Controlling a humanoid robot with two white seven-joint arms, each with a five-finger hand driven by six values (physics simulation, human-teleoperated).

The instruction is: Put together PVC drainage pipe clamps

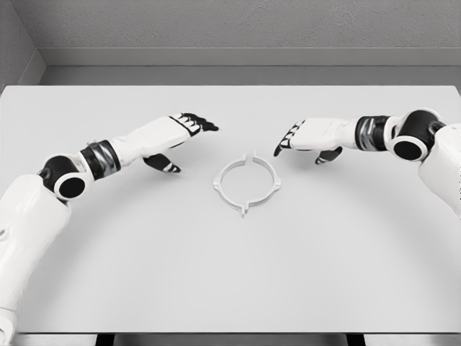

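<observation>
A white ring-shaped pipe clamp lies flat on the pale matte table, just above the middle of the frame. It is a thin, smooth plastic hoop with small tabs sticking out at top, bottom, left and right. It encloses only bare tabletop, and no writing can be read on it.

The left hand, glossy white with dark fingertips, hovers left of the clamp, fingers extended and relaxed, holding nothing. The right hand mirrors it from the right of the frame, likewise loosely spread and empty. Both stay apart from the clamp.
</observation>
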